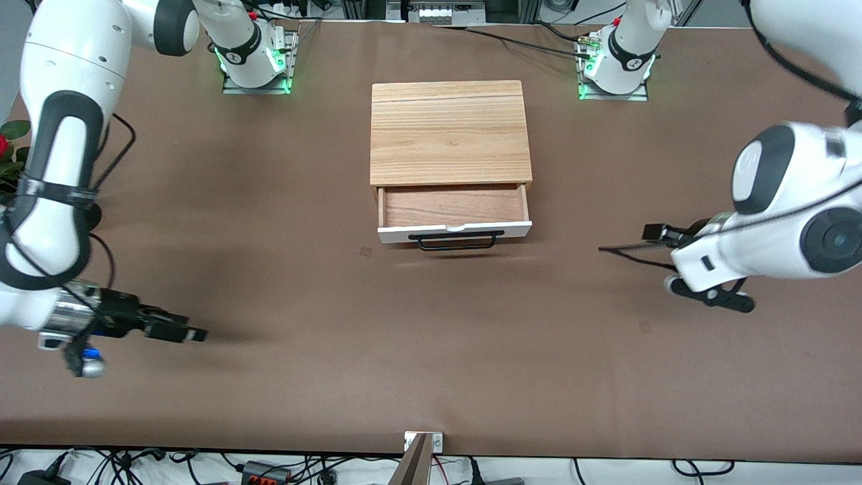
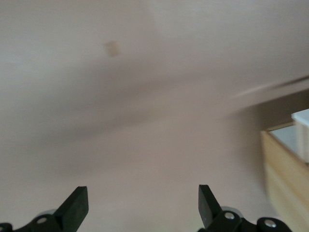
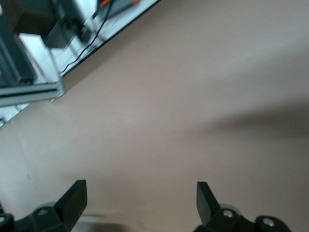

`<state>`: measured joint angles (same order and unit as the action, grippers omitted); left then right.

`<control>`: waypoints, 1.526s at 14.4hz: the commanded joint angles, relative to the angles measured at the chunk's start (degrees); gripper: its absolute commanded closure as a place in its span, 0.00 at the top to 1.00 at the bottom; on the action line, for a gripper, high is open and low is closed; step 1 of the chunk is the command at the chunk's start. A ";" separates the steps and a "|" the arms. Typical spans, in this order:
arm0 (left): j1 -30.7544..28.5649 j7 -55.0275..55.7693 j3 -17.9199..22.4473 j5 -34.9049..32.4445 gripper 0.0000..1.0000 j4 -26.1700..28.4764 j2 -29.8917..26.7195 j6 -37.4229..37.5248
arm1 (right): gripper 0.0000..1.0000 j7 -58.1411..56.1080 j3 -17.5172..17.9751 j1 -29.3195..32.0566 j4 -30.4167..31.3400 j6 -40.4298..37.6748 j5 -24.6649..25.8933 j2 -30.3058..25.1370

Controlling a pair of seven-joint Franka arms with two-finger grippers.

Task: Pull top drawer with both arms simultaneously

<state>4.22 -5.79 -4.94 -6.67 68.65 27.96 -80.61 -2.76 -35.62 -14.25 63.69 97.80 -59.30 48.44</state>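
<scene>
The top drawer (image 1: 404,233) stands pulled out of the light-wood cabinet (image 1: 448,131), toward the front camera. Its reddish-brown inside (image 1: 452,205), white front, black bar handle (image 1: 458,240) and pale tab (image 1: 455,228) show. My left gripper (image 1: 663,259) is open and empty over bare table, apart from the drawer toward the left arm's end. In the left wrist view (image 2: 143,203) the cabinet's wood (image 2: 285,169) shows at the edge. My right gripper (image 1: 192,333) is open and empty over bare table toward the right arm's end; the right wrist view (image 3: 141,200) shows only table under it.
A plant with a red flower (image 1: 7,151) stands at the table edge by the right arm. A metal bracket (image 1: 423,441) sits on the table's front edge. Cables and a frame (image 3: 34,89) lie off the table edge in the right wrist view.
</scene>
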 commanded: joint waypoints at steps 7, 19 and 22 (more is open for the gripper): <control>0.09 2.44 0.72 -2.56 1.00 -8.81 -5.81 10.21 | 1.00 1.27 2.29 0.88 5.82 -3.23 28.91 -15.37; -0.97 5.17 5.91 6.85 1.00 36.38 -34.47 -20.47 | 1.00 5.30 24.89 8.45 30.95 -2.44 59.65 -42.46; -2.19 5.35 5.47 6.85 1.00 36.11 -34.29 -19.86 | 1.00 5.75 28.57 10.72 36.57 1.94 61.05 -46.59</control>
<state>2.06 -0.42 0.19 0.02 103.66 -5.62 -99.66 1.29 -10.99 -6.35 94.04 95.91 0.14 6.56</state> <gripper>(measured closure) 0.000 0.000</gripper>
